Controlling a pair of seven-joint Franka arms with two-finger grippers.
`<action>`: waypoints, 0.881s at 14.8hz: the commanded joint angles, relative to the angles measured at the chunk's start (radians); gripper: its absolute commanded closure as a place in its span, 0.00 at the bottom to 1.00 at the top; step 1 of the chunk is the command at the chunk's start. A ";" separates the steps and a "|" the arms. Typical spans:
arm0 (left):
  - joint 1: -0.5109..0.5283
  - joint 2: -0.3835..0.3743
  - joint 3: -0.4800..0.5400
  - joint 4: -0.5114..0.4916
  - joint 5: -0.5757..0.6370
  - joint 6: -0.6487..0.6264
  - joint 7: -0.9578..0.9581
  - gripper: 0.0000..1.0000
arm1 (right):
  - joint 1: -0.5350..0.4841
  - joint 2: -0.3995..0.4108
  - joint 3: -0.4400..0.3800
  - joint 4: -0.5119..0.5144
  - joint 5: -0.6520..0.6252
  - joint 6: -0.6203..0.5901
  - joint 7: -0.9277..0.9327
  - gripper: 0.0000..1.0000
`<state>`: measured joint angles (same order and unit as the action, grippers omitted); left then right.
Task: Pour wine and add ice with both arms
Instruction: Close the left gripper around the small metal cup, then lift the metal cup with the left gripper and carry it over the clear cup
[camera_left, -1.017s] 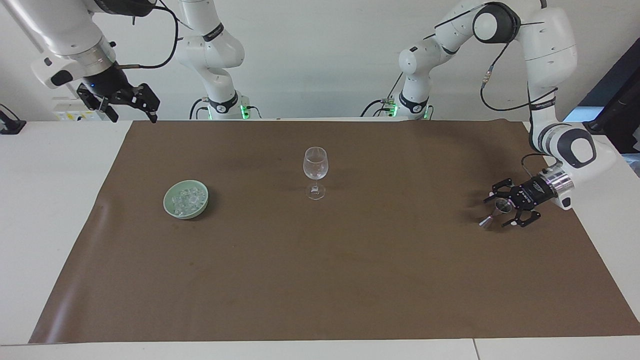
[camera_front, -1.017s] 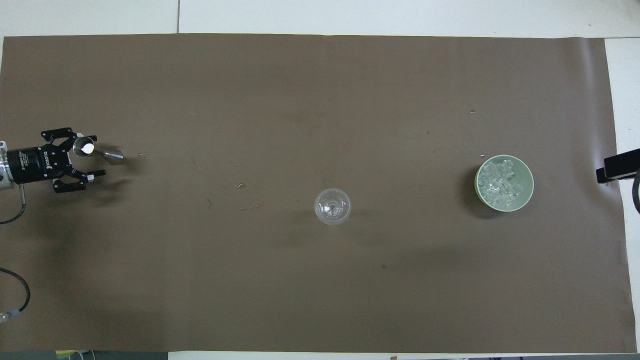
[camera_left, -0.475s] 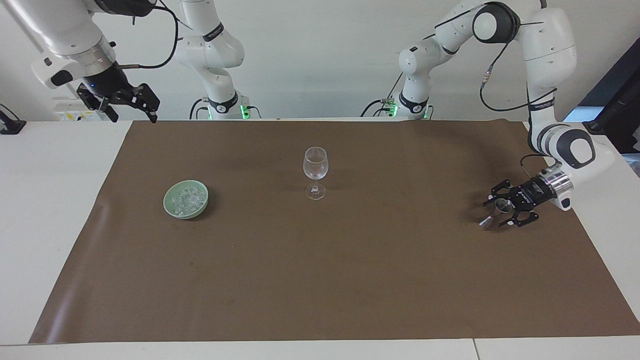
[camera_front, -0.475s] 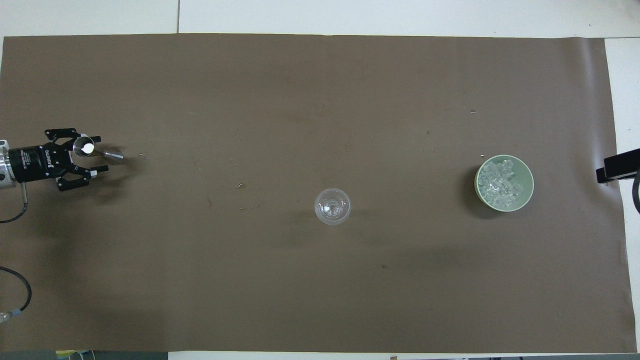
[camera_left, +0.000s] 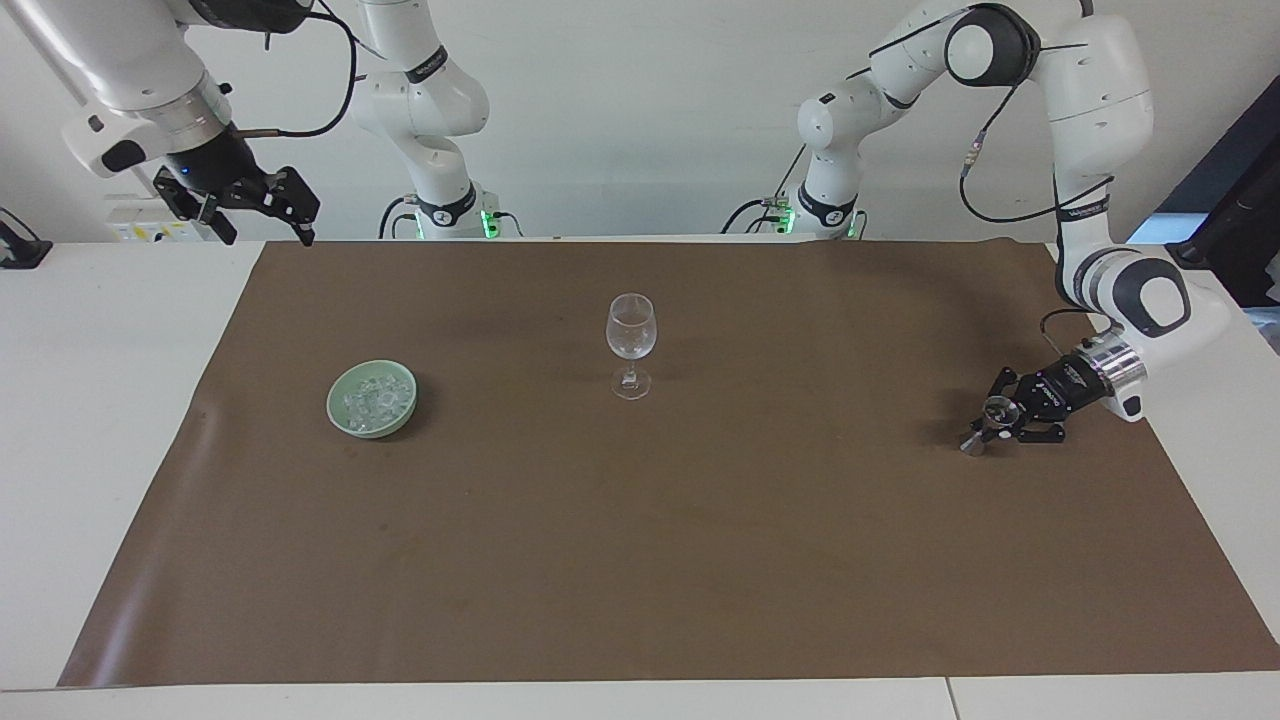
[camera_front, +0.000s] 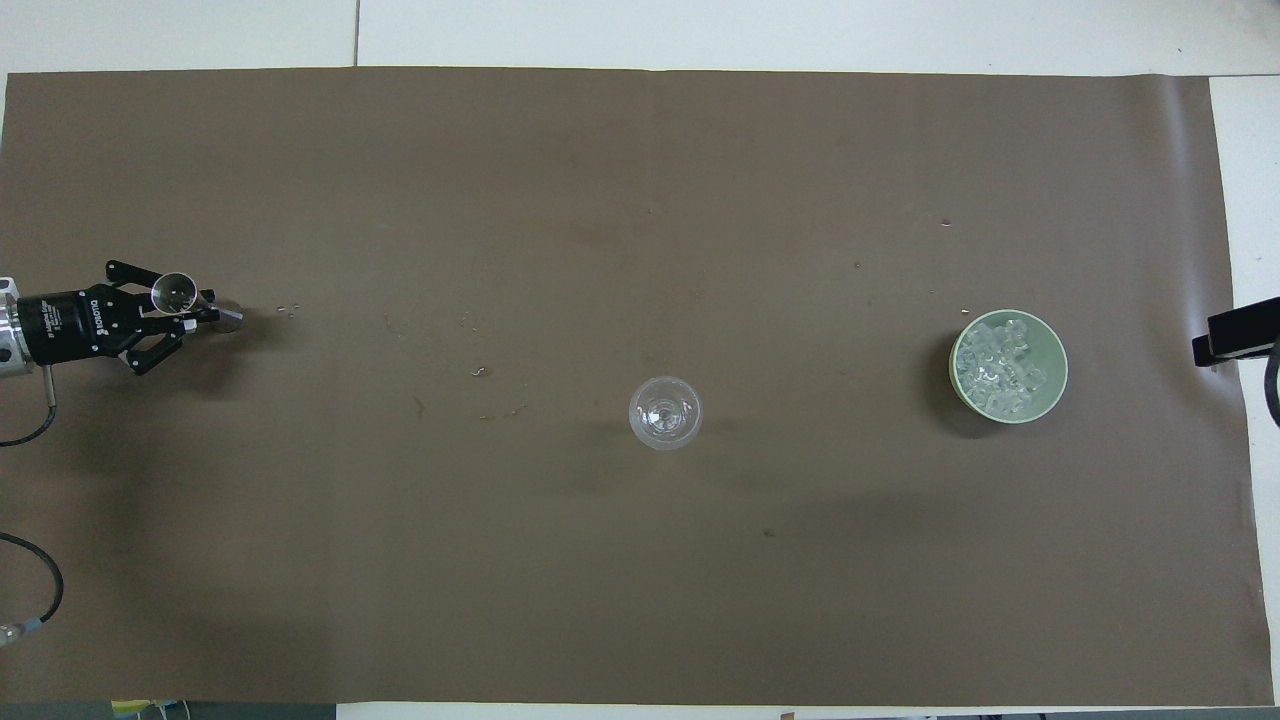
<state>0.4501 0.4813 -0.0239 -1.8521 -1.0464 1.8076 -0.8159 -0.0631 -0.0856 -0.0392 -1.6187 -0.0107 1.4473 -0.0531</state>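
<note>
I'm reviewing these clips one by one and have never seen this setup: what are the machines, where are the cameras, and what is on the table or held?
Two white robot arms with black two-finger grippers work at a table covered by a brown mat. One camera faces them; the other looks down from above their end. The left gripper is shut on a small metal measuring cup. The right gripper waits open over the mat's corner. In the middle stands an empty wine glass; toward the right arm's end, a green bowl holds ice.
</note>
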 joint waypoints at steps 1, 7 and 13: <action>0.007 -0.053 0.005 -0.021 -0.026 -0.116 0.015 1.00 | -0.014 -0.025 0.005 -0.026 0.009 0.008 -0.017 0.00; -0.111 -0.209 0.013 -0.061 -0.014 -0.240 -0.100 1.00 | -0.014 -0.025 0.005 -0.026 0.009 0.008 -0.017 0.00; -0.335 -0.395 0.013 -0.131 0.028 -0.228 -0.207 1.00 | -0.014 -0.025 0.005 -0.026 0.009 0.008 -0.017 0.00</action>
<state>0.1888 0.1643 -0.0277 -1.9322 -1.0407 1.5679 -0.9868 -0.0631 -0.0857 -0.0392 -1.6187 -0.0107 1.4473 -0.0531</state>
